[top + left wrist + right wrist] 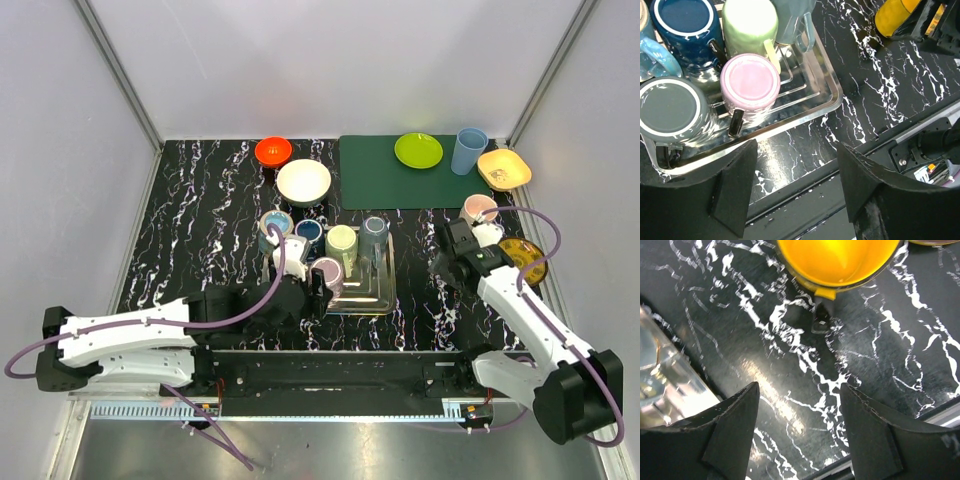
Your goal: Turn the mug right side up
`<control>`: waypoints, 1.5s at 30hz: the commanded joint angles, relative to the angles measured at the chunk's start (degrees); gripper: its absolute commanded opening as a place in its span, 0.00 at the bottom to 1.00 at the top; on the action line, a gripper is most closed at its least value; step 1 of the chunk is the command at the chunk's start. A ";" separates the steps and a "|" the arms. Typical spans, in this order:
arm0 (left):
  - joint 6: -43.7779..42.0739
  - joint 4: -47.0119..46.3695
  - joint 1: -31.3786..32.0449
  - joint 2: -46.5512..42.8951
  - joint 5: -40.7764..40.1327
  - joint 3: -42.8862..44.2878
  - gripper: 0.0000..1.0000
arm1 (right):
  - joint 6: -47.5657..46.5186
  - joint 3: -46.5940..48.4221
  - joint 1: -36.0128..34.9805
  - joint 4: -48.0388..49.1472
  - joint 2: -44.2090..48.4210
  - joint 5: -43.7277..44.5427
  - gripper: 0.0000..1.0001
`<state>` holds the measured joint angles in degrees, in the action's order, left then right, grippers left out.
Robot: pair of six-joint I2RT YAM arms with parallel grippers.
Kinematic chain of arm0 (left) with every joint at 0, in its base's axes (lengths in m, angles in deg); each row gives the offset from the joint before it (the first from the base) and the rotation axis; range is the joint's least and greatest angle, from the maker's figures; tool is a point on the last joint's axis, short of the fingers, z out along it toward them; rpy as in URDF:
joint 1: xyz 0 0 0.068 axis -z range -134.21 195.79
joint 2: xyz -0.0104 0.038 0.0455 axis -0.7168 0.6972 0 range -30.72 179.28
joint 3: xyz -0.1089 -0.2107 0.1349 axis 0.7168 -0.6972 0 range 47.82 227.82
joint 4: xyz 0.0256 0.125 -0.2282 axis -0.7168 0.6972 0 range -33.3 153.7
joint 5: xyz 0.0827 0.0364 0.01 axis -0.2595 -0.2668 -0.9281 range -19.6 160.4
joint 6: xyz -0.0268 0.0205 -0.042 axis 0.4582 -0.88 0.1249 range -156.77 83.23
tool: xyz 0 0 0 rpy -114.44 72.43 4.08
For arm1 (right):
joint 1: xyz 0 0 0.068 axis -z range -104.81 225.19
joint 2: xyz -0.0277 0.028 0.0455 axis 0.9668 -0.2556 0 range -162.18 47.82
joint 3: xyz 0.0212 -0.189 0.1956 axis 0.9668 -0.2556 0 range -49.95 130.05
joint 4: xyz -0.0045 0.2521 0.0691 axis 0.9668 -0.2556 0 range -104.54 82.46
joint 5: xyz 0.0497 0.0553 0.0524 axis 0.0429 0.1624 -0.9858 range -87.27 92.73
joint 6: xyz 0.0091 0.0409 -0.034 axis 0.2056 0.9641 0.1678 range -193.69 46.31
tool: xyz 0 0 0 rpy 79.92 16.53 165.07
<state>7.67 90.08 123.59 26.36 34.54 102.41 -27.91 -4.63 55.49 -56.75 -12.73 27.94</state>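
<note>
Several mugs stand upside down on a metal tray point(825, 107), also in the top view point(385, 290): a pink one point(750, 82), a grey one point(672, 107), a navy one point(687, 22) and a light green one point(750, 20). My left gripper point(796, 150) is open and empty, just in front of the tray's near rim below the pink mug point(328, 272); in the top view it point(318, 290) is at the tray's front left. My right gripper point(799, 390) is open and empty over the marble table, just short of a yellow mug point(837, 257) standing right side up.
An orange bowl point(272, 150) and a white bowl point(303, 182) sit behind the tray. A green mat point(390, 185) at the back right holds a green plate point(418, 150) and a blue cup point(468, 150). A yellow dish point(504, 168) and a pink mug point(480, 208) sit at the right.
</note>
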 commanded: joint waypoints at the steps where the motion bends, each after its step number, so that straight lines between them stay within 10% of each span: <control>1: -1.38 -3.32 0.07 -2.50 -2.20 -2.37 0.68 | 1.86 2.05 3.00 1.04 -2.02 7.31 0.72; 20: -3.31 -6.23 0.07 -1.36 -1.76 -3.52 0.69 | -12.73 3.72 14.78 12.64 -14.68 3.27 0.66; 35: -3.23 -6.67 0.07 0.58 -0.53 -2.20 0.68 | -14.14 3.19 16.54 15.11 -13.46 -1.04 0.00; 45: -2.96 -9.04 0.07 -3.29 -2.99 -4.66 0.68 | -13.17 9.15 15.93 8.28 0.25 -15.54 0.00</control>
<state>5.05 85.84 123.59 26.09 34.10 98.54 -41.51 -1.53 71.82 -47.18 -19.95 18.32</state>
